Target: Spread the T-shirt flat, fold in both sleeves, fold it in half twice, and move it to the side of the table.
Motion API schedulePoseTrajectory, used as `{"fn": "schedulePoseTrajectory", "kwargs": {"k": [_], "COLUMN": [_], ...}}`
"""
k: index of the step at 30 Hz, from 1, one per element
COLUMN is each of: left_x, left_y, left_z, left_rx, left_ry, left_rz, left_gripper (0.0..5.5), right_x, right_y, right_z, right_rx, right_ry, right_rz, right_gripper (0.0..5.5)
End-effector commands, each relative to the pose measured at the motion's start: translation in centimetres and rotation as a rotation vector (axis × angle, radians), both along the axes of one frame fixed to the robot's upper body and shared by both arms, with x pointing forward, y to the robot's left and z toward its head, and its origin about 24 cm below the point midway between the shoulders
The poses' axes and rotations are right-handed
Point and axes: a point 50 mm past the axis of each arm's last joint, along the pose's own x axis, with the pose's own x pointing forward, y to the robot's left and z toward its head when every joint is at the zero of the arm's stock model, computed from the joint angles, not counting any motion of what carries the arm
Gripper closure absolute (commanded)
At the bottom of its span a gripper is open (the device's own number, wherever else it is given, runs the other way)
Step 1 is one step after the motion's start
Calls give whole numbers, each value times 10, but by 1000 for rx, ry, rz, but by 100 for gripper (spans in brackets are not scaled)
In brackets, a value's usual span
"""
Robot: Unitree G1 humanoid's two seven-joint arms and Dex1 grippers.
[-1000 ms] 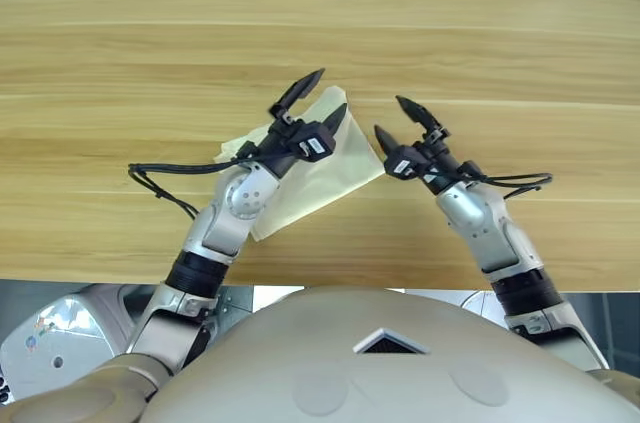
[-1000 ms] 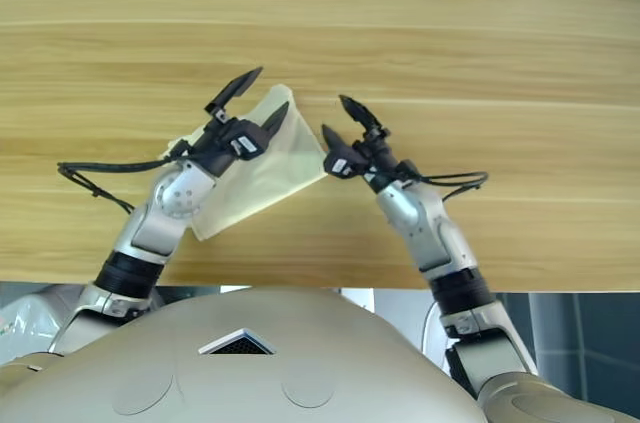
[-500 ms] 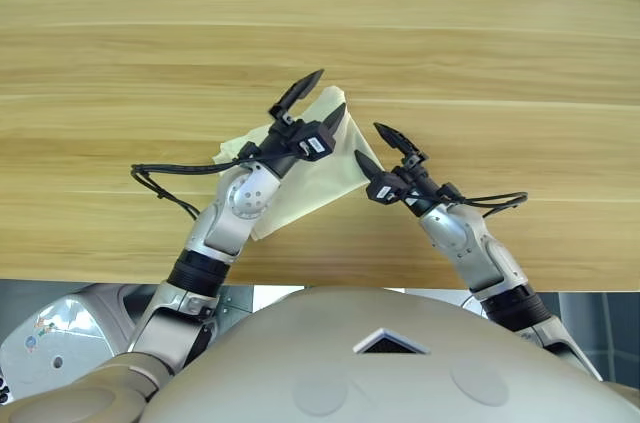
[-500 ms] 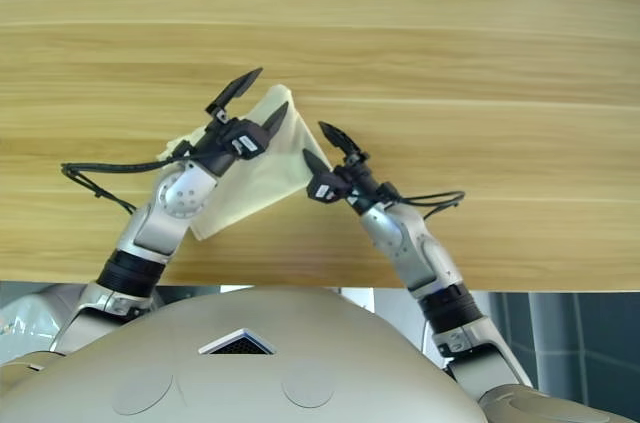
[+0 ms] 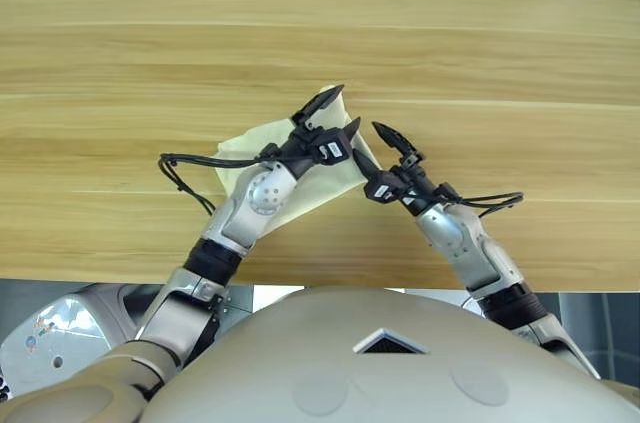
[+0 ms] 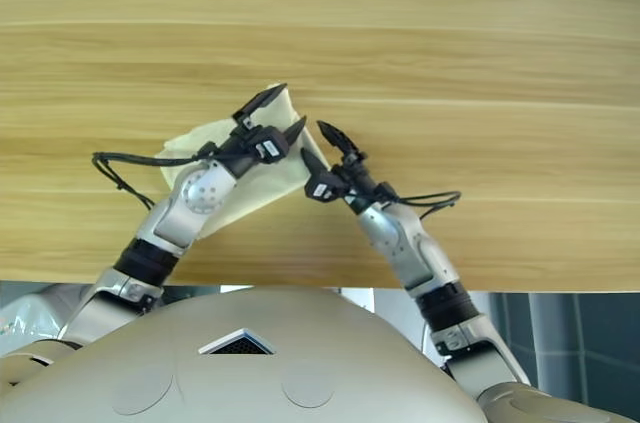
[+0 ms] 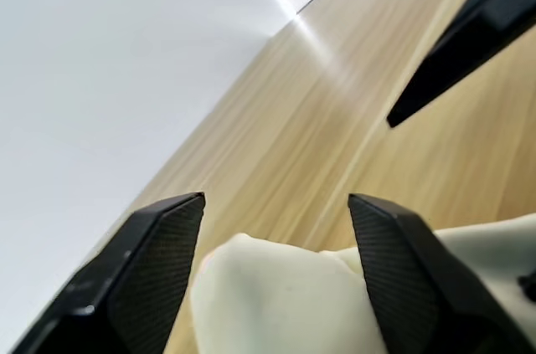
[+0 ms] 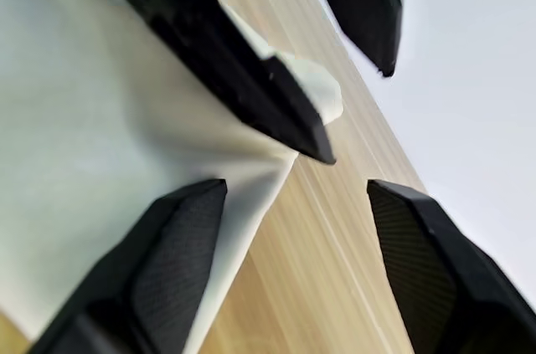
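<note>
1. One light wooden surface (image 5: 480, 23) spans the eye views; a pale wall (image 7: 100, 53) rises past its far edge.
2. The folded pale-yellow shirt (image 5: 322, 186) lies toward the near edge, its middle hidden by the left arm.
3. Left gripper (image 5: 348, 106): fingers wide, straddling the shirt's bunched far corner; whether they touch it is unclear.
4. Right gripper (image 5: 368, 140): fingers wide, at the shirt's right edge, close to the left gripper.
5. Most of the surface stretches beyond the shirt and to both sides.

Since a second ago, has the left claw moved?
Yes. Against the table's grain lines, the left claw has slid to the robot's right, over the far corner of the T-shirt, nearer the right claw.
</note>
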Motion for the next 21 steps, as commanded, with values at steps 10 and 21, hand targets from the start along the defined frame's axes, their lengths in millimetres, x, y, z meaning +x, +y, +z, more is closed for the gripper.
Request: {"fn": "schedulePoseTrajectory", "kwargs": {"k": [10,21], "left_x": [34,43], "left_y": [33,29], "left_z": [14,-12], "left_rx": [15,81], "left_ry": [-95,-9], "left_rz": [156,94], "left_gripper": [230,230], "right_x": [-10,-12], "right_y": [-1,-3], "right_z": [-14,-9], "right_rx": [-49,-54], "right_ry": [93,86], "right_rz": [6,20], "right_gripper": [238,238]}}
